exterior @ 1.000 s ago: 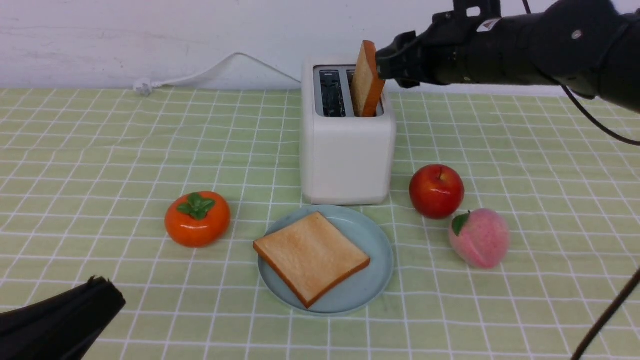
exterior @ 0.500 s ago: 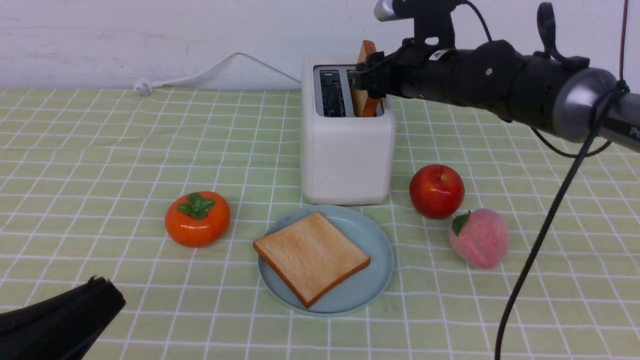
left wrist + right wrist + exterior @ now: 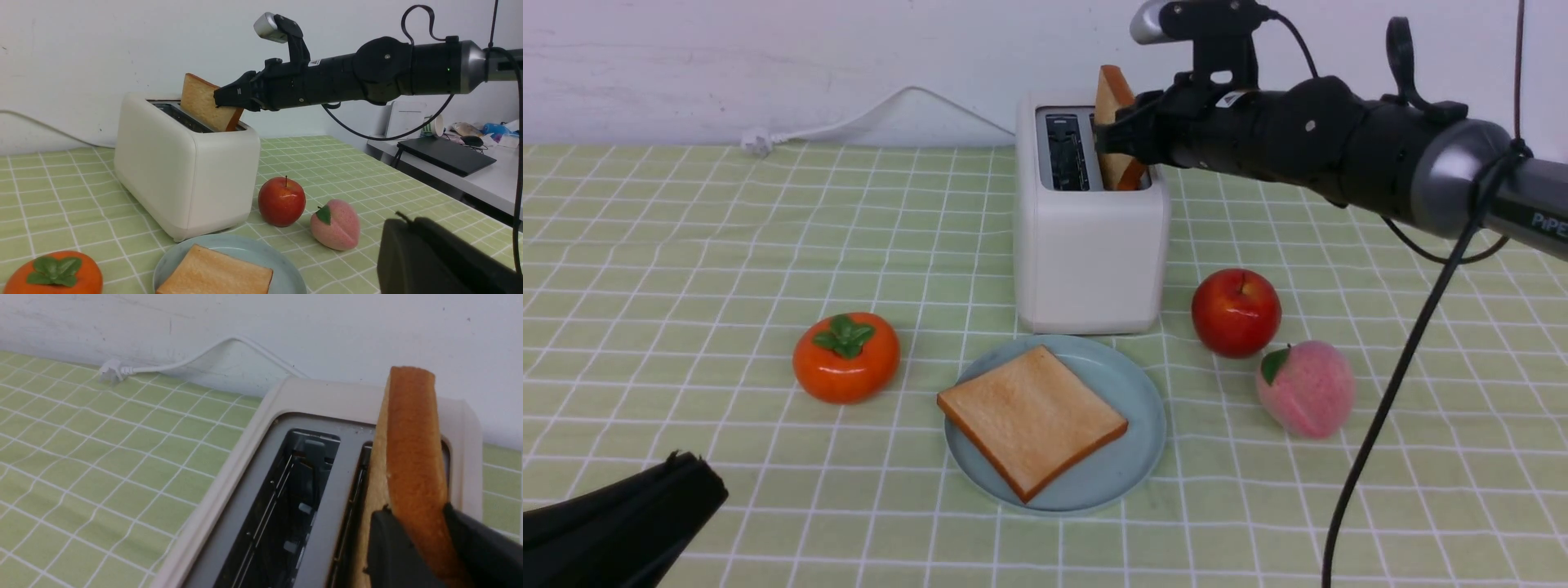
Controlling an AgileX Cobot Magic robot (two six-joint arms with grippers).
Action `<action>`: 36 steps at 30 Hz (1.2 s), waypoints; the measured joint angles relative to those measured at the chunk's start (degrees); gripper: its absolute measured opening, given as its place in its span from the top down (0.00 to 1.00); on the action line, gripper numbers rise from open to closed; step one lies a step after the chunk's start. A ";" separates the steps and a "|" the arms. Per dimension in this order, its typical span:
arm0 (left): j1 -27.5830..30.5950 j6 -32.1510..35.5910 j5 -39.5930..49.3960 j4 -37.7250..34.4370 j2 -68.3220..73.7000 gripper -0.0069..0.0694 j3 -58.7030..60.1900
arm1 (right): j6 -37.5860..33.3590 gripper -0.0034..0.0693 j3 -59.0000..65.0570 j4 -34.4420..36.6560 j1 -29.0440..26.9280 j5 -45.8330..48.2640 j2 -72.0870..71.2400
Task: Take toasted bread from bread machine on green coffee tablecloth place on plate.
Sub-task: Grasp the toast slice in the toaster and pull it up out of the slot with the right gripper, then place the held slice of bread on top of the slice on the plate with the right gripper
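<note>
The white bread machine (image 3: 1086, 237) stands on the green coffee tablecloth (image 3: 686, 245). One slice of toasted bread (image 3: 1111, 90) sticks up out of its right slot, and the left slot is empty. My right gripper (image 3: 1115, 135) is shut on that slice's near edge, with a finger on each face (image 3: 416, 516). A second slice (image 3: 1031, 420) lies flat on the blue-grey plate (image 3: 1143, 408) in front of the machine. My left gripper (image 3: 698, 482) is held high at the near left, shut and empty (image 3: 398, 228).
An orange persimmon (image 3: 845, 357) sits left of the plate. A red apple (image 3: 1236, 312) and a pink peach (image 3: 1305, 389) sit to its right. The white power cord (image 3: 866, 118) runs along the back wall. A side desk with a laptop (image 3: 445, 153) stands beyond the table's right edge.
My right arm reached in from the right and its fingers closed on the slice in the slot. The slice's top has shifted slightly left. The left arm stayed still.
</note>
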 joint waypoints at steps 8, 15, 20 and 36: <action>0.00 0.00 0.00 0.00 0.00 0.93 0.03 | 0.00 0.76 0.13 -0.06 0.00 0.26 -2.80; 0.00 0.00 0.00 0.00 0.00 0.93 0.03 | 0.00 0.77 0.13 -0.12 0.00 7.48 -15.41; 0.00 0.00 0.00 0.00 0.00 0.93 0.03 | 0.69 0.77 -0.20 -1.08 0.00 29.37 -24.11; 0.00 0.00 2.46 0.00 0.00 0.93 0.03 | -8.07 0.77 14.24 26.18 0.12 48.96 -14.94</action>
